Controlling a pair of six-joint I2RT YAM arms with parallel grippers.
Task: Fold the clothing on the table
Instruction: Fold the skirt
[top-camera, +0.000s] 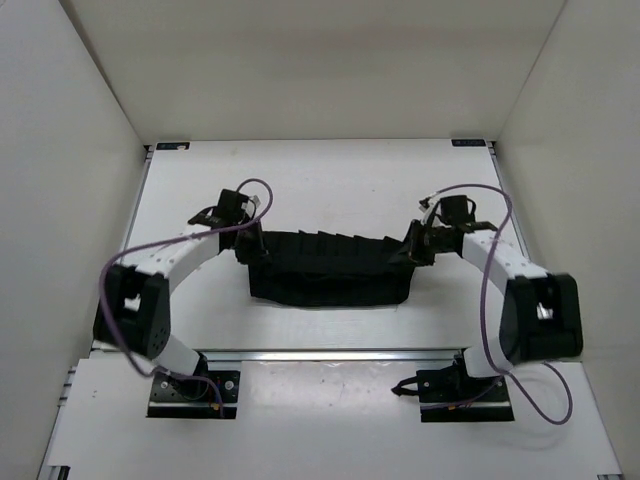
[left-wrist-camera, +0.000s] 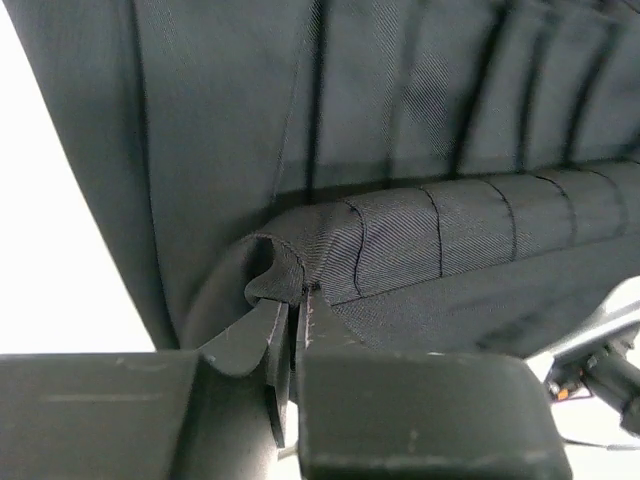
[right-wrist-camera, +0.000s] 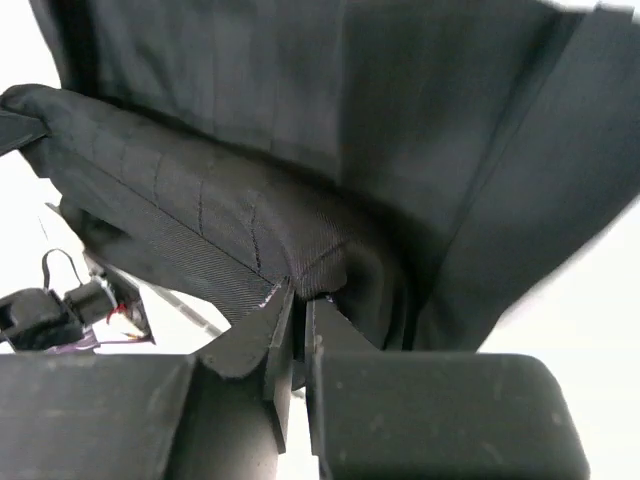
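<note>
Your left gripper (left-wrist-camera: 300, 298) is pinched tight on the stitched band of the clothing (top-camera: 330, 268) at its left end, and your right gripper (right-wrist-camera: 298, 300) on its right end. The band seems lifted between them, with the rest draping onto the middle of the table (top-camera: 330, 180).

The left gripper (left-wrist-camera: 298, 312) was pinched tight on the clothing (left-wrist-camera: 420, 130), at the bunched end of a stitched band that ran off to the right. Pleated black cloth filled the view above it, with the white table (left-wrist-camera: 50, 260) showing at left.
</note>
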